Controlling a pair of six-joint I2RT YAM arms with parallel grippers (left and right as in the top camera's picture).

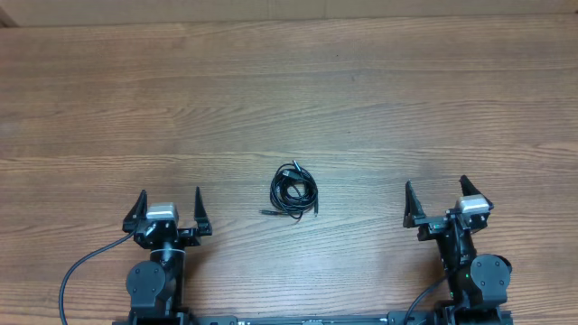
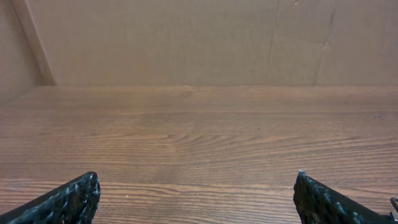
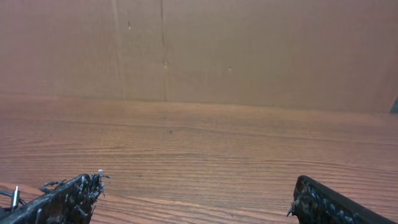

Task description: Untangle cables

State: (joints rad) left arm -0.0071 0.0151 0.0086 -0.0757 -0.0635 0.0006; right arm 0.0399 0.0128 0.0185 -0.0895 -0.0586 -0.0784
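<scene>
Right hand [image 3: 196,180], fingers [image 3: 68,199] wide apart (dark, textured), over wooden table [image 3: 205,143].

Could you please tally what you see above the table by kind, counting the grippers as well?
Cable bundle: 1
Grippers: 2, the left gripper and the right gripper, both open
Total: 3

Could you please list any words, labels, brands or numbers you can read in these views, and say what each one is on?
There is no readable text in any view.
The cable has no visible label or print.
The left gripper and right gripper show no brand or number.
The table is bare wood grain.
The wall behind it is plain, with no writing.
</scene>
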